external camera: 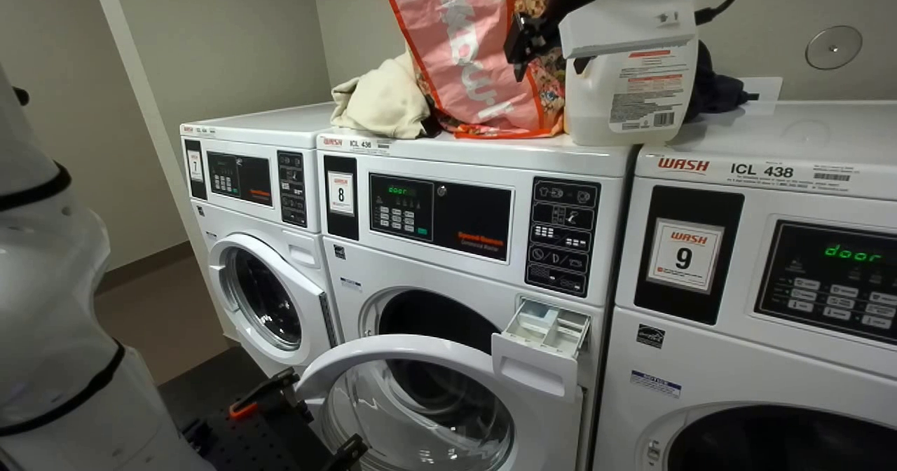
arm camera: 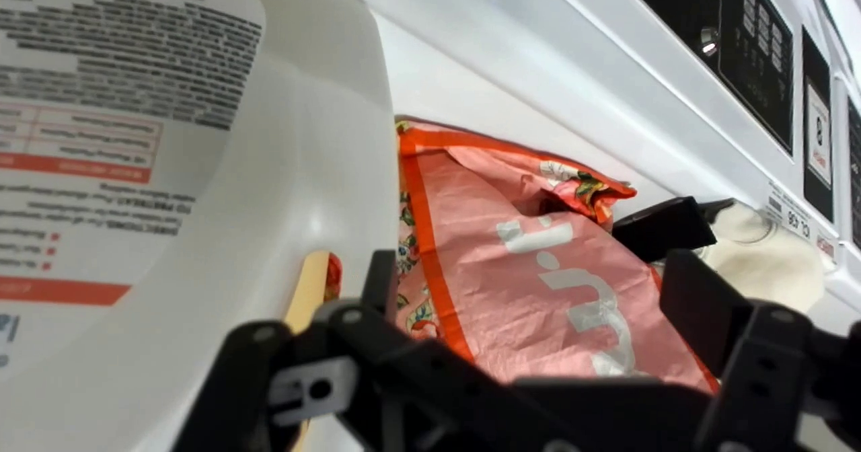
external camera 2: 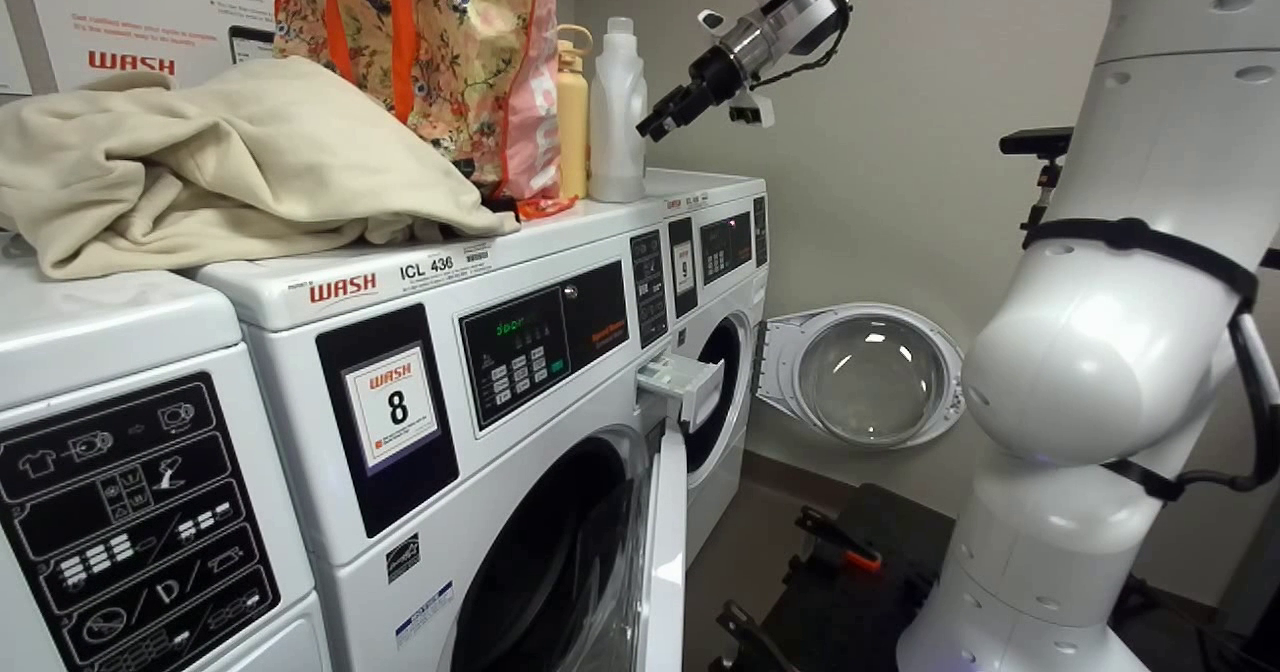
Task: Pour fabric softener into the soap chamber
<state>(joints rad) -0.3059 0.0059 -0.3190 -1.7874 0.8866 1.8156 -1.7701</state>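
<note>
Fabric softener [external camera 2: 620, 122] stands upright on top of washer 8 [external camera: 448, 268], near the edge by washer 9 [external camera: 722, 359]. In an exterior view my wrist housing [external camera: 624, 26] hides part of it and the frame crops its top; its pale cap [external camera 2: 620, 27] shows in an exterior view where it stands uncovered. In the wrist view it runs out past the left edge, label [arm camera: 121, 142] included. My end effector [arm camera: 541, 287] is spread wide and grips nothing; one finger [arm camera: 380, 280] lies just beside the fabric softener, and I cannot tell whether they touch.

I count one fabric softener, one soap chamber [external camera: 546, 324], one patterned bag [external camera 2: 450, 82], one yellow bottle [external camera 2: 572, 132], one cream cloth [external camera 2: 220, 162] and three washers. The soap chamber is pulled out from washer 8, its compartments divided, and only the exterior views show it. The yellow bottle, nearly whole in an exterior view, is a sliver in the wrist view. Three number cards [external camera: 342, 192], 7, 8 and 9, show in an exterior view; two, 8 and 9, in an exterior view that also has a round door [external camera 2: 870, 377] swung wide. Something dark [external camera: 711, 92] behind the fabric softener is too hidden for me to name.
</note>
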